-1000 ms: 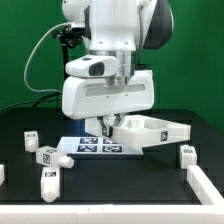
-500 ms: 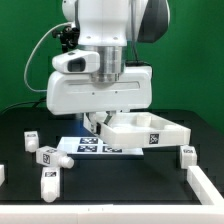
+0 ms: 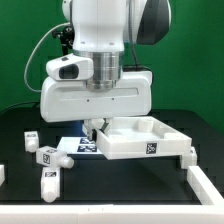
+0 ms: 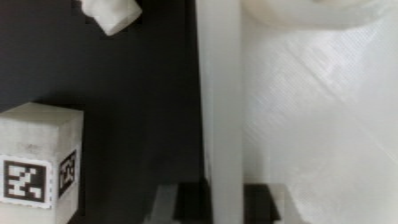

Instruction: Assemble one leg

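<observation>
My gripper (image 3: 97, 126) is shut on the raised rim of the large flat white square panel (image 3: 140, 138) and holds it low over the black table. In the wrist view the rim (image 4: 217, 100) runs between my fingers (image 4: 185, 202). Three stubby white legs with tags lie at the exterior view's left: one (image 3: 30, 140), one (image 3: 45, 156) and one (image 3: 50, 178). Another leg (image 3: 188, 152) shows just beyond the panel's right corner. The wrist view shows one tagged leg (image 4: 39, 160) beside the panel and another white part (image 4: 111, 12) farther off.
The marker board (image 3: 78, 146) lies on the table under my gripper, partly hidden by the panel. A white angled fence piece (image 3: 205, 185) stands at the front right. A small white piece (image 3: 2, 172) sits at the left edge.
My arm has moved to the exterior view's left and toward the camera, carrying the panel with it. The panel now covers more of the marker board. The legs have not moved.
</observation>
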Robot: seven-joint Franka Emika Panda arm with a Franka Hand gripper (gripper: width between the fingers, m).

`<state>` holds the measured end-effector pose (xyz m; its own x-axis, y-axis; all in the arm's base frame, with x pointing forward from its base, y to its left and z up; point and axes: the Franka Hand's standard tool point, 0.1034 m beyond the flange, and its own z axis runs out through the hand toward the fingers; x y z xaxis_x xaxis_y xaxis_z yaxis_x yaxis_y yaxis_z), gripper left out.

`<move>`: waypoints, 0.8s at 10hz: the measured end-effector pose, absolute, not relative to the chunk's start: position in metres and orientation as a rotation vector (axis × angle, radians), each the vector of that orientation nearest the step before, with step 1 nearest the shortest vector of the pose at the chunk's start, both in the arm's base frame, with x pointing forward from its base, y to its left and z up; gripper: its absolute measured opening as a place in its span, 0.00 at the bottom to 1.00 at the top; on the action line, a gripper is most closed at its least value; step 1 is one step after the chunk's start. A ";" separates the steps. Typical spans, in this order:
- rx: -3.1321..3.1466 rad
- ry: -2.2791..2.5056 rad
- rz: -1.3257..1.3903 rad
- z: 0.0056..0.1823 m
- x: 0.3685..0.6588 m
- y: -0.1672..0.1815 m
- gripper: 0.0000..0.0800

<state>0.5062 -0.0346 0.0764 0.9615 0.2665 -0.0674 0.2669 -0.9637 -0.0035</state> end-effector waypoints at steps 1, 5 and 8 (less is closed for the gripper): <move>3.106 0.422 -0.107 0.076 0.506 -0.035 0.07; 3.094 0.086 -0.252 0.046 0.544 -0.032 0.07; 3.098 0.044 -0.289 0.032 0.541 -0.026 0.07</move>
<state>0.5413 -0.0258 0.0322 0.9823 0.0255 -0.1855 0.0311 -0.9991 0.0273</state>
